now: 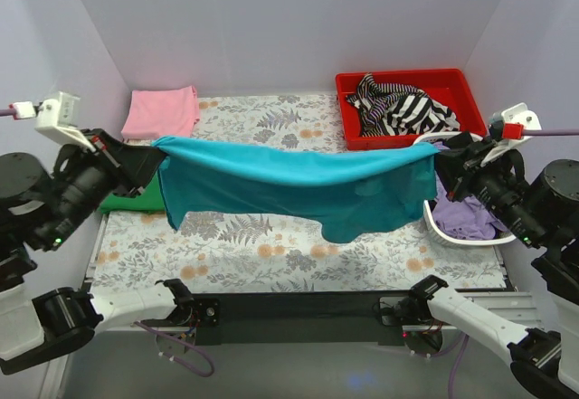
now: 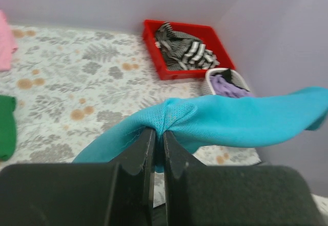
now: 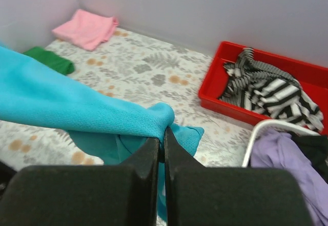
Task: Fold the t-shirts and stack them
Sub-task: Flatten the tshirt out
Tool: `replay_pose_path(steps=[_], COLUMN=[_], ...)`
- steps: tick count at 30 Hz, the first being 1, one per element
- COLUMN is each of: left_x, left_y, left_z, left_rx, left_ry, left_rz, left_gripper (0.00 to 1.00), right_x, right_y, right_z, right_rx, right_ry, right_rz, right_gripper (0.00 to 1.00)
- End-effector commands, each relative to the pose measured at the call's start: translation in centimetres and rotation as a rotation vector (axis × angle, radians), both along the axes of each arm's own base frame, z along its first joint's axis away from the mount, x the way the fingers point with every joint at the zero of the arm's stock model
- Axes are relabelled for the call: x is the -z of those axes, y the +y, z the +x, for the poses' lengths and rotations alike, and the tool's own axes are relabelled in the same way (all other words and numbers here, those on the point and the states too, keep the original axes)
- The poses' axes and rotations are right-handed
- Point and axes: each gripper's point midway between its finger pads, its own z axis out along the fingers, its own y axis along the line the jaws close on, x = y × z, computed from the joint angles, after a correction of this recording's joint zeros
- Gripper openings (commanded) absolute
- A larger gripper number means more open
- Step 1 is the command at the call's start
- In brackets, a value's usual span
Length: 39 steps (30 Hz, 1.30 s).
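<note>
Over the table (image 1: 271,241), left end effector (image 2: 159,135) and right end effector (image 3: 163,140) clamp the teal t-shirt (image 1: 298,182).

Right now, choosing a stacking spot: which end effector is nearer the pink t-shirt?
Left. The left end effector is just in front of the pink t-shirt; the right end effector is far across, beside the red bin.

Left arm (image 1: 80,187) at mid-left and right arm (image 1: 508,196) at mid-right are raised and angled inward, jaws pinched closed.
</note>
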Motion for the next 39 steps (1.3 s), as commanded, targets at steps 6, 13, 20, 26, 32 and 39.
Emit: replay_pose_path(steps=[6,13,20,26,32,39], left_x=[-3.0,4.7,13.3,26.3,31.6,37.8], left_y=[1.1,-3.4,-8.0,-6.5,-0.9,2.8], left_z=[-5.9,0.3,8.9,18.7,27.7,35.3], left_rx=[0.224,0.035,-0.202,-0.235,-0.444,-0.605], left_ry=[-0.06,0.159,0.216,0.424,0.509,0.589], left_rz=[-0.164,-0.049,0.169,0.167,0.238,0.384], left_gripper=[0.11,0.16,0.12,0.0,0.0,0.16], right_x=[-4.3,5.4,16.6,23.8,25.9,31.4], right_y=[3.5,7.0,10.8,11.0,12.7,8.3], right_z=[-4.2,4.9,12.7,20.2,27.1,35.1], right_rx=[-0.316,-0.166,-0.068,0.085,0.086,0.319], right_ry=[-0.158,0.126,0.283,0.368,0.394,0.446], right_rz=[0.065,-0.058,-0.138,-0.304,-0.299,-0.452], right_gripper=[0.02,0.01,0.01,0.01,0.01,0.96])
